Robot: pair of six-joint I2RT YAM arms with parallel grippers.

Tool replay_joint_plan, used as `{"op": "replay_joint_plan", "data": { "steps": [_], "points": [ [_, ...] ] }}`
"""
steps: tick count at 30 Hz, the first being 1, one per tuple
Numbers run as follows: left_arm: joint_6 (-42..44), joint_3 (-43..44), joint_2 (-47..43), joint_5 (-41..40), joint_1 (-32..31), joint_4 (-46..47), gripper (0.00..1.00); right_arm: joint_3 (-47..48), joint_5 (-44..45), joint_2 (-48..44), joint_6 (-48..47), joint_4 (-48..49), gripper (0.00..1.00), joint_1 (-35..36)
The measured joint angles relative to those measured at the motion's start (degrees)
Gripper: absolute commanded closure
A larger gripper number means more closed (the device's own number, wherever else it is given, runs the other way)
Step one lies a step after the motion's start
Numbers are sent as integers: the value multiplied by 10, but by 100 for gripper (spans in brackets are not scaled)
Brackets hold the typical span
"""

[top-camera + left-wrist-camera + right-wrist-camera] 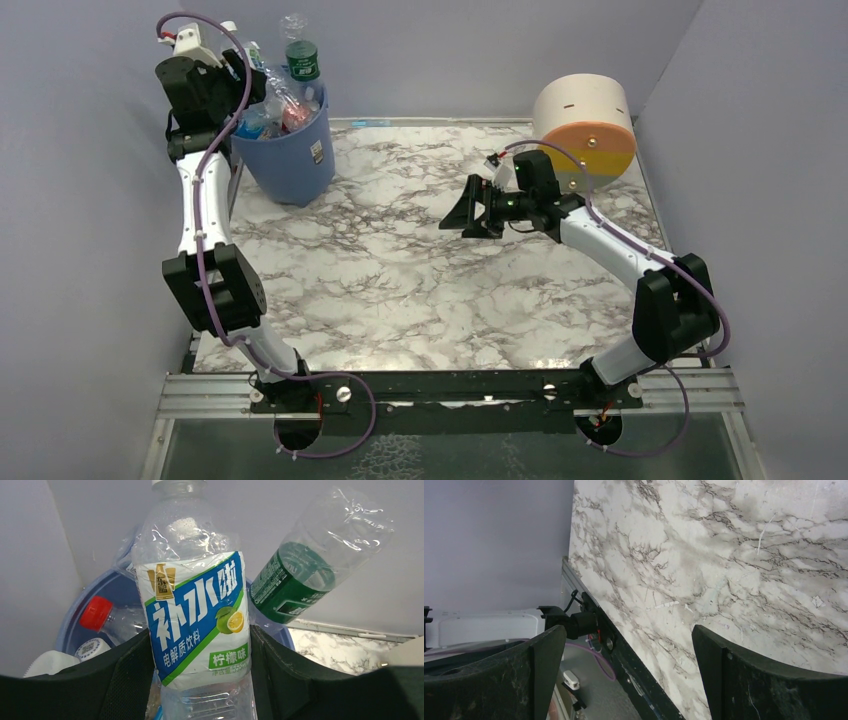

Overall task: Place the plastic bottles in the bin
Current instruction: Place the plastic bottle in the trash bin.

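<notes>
A table (400, 290) with a white, grey-veined marble top (glossy toward its near edge) carries two things: the blue bin (290, 165) at the far left corner and a cream, orange and yellow drum (585, 125) at the far right.

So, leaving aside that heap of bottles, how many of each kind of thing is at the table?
Robot arms: 2 (left arm, right arm)
Blue bin: 1
Cream-orange-yellow drum: 1
Total: 4
</notes>
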Motion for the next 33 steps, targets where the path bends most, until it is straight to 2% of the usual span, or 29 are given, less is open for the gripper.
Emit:
{"op": "replay_joint_plan", "data": {
  "steps": [11,23,27,33],
  "points": [
    [-1,-35,-4,-8,-2,43,39,-10,-9,0,2,9,0,0],
    [-12,-175,-72,-8,-2,138,38,-16,-16,0,10,22,0,0],
    [-15,-209,-84,-8,-4,183,35,-18,-18,0,11,23,1,0],
    [-22,-220,-86,-8,-4,200,23,-21,-20,-2,13,26,0,0]
  ]
}}
